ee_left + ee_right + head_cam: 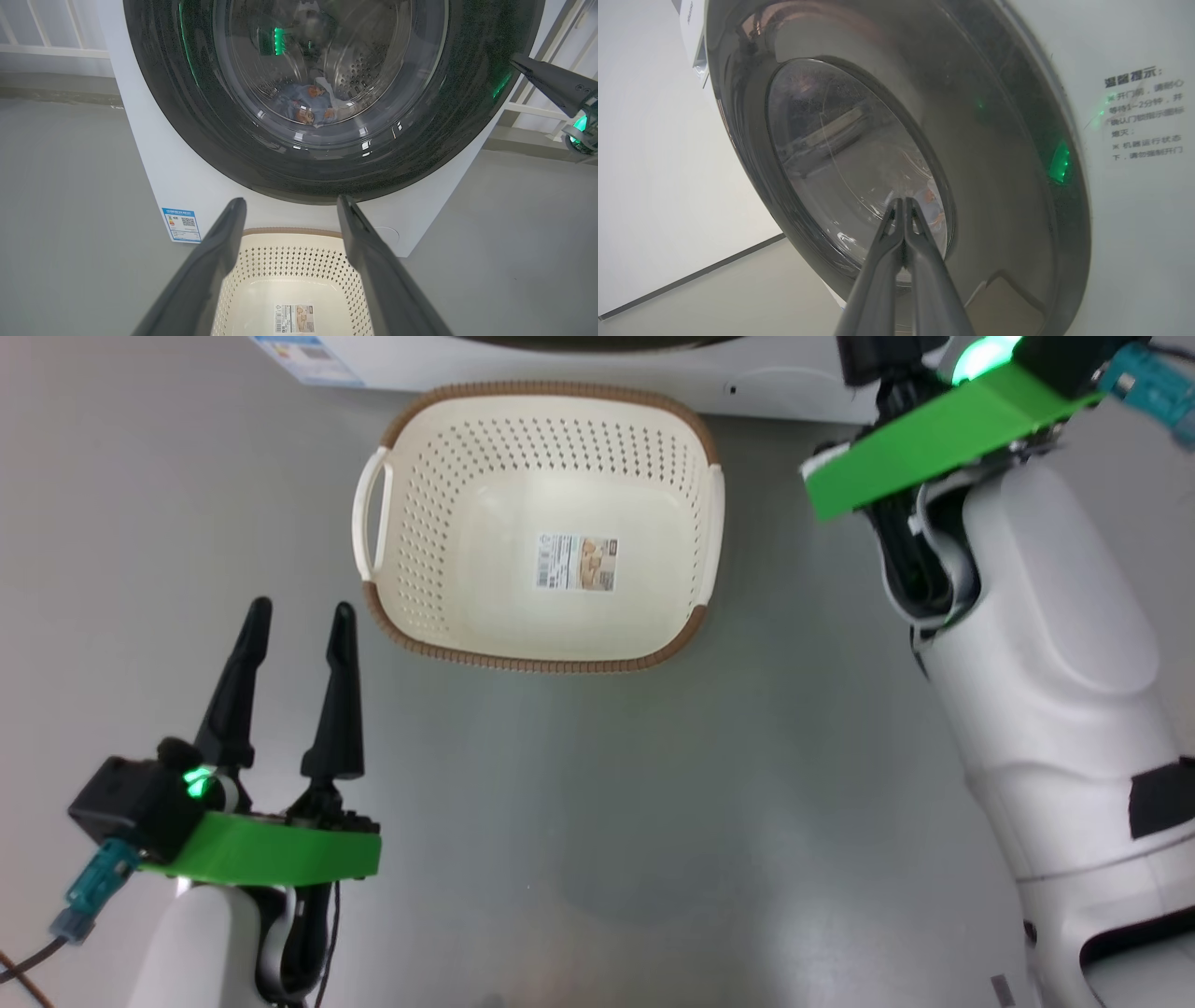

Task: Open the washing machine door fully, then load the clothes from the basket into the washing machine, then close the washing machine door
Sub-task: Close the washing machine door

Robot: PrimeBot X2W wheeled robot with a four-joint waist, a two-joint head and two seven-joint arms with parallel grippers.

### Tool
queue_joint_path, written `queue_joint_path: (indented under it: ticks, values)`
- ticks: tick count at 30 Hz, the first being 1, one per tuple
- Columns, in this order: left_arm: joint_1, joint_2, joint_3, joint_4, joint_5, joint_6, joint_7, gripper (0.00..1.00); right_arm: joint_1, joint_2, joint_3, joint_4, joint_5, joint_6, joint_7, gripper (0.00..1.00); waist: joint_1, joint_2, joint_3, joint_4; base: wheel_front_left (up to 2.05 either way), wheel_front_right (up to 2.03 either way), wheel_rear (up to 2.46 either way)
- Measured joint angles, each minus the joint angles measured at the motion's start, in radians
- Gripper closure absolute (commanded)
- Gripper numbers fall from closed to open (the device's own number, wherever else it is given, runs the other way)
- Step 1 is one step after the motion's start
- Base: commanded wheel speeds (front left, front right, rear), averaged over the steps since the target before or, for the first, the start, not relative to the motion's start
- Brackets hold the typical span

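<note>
Right gripper (903, 201), closed, points at door (994, 163) beside "温馨提示" notice (1141, 114).

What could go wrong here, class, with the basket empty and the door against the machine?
1. The washing machine door looks flush, but no latch is visible; it might swing open.
2. The right arm's shut jaws point at its glass; pressing there could scratch it.
3. The basket sits just before the washing machine; a lowering arm might knock it.

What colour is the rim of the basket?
Brown, with a woven look, atop the cream perforated basket; the head view shows it best.
</note>
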Motion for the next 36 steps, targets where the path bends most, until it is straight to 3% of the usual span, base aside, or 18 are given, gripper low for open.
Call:
queue_joint_path:
  ticks: [3,4,5,6,7,8,18,36]
  values:
    - [0.02,0.001,0.021,0.0,0.001,0.0,0.0,0.0,0.053,0.001,0.005,-0.014,0.0,0.0,0.0,1.0,0.0,0.0,-0.03,-0.009,0.0,0.0,0.0]
    - [0.028,0.002,0.029,0.0,0.001,0.0,0.0,0.0,0.072,0.002,0.005,-0.016,0.0,0.0,0.0,0.96,0.0,0.0,-0.04,-0.013,0.0,0.0,0.0]
    - [0.035,0.003,0.035,0.0,0.001,0.0,0.0,0.0,0.092,0.002,0.004,-0.02,0.0,0.0,0.0,0.69,0.0,0.0,-0.051,-0.017,0.0,0.0,0.0]
    - [0.042,0.003,0.042,0.0,0.002,0.0,0.0,0.0,0.112,0.003,0.003,-0.023,0.002,0.0,0.0,0.52,0.0,0.0,-0.061,-0.021,0.0,0.0,0.0]
    - [0.047,0.004,0.049,0.0,0.004,0.0,0.0,0.0,0.131,0.003,0.001,-0.027,0.0,0.0,0.0,0.13,0.0,0.0,-0.071,-0.026,0.0,0.0,0.0]
    - [0.054,0.005,0.056,0.0,0.004,0.0,0.0,0.0,0.149,0.003,0.001,-0.033,-0.002,0.0,0.0,0.0,0.0,0.0,-0.082,-0.031,0.0,0.0,0.0]
    - [0.12,0.017,0.107,-0.006,0.023,0.0,0.0,0.0,0.326,0.01,-0.038,-0.102,-0.007,0.0,0.0,0.0,0.0,0.0,-0.184,-0.088,0.0,0.0,0.0]
    - [0.262,0.012,0.219,-0.033,0.092,0.0,0.0,0.0,0.67,0.023,-0.163,-0.249,-0.15,0.0,0.0,0.0,0.0,-0.0001,-0.347,-0.215,0.0,0.0,0.0]
